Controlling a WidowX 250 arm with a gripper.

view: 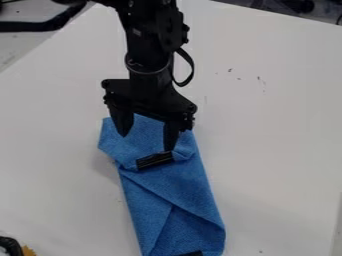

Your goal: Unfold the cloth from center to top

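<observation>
A black two-finger gripper (146, 142) is hanging over the upper end of a partly folded blue cloth (167, 185), its jaws standing wide apart and gripping nothing. The cloth is lying lengthwise on a white table (274, 150), reaching the view's bottom edge.

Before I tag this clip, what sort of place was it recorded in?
Probably a robotics lab or test bench: a black robot arm hangs over a white tabletop, its end effector at a folded blue cloth. Dark objects beyond the far edge may be equipment.
</observation>
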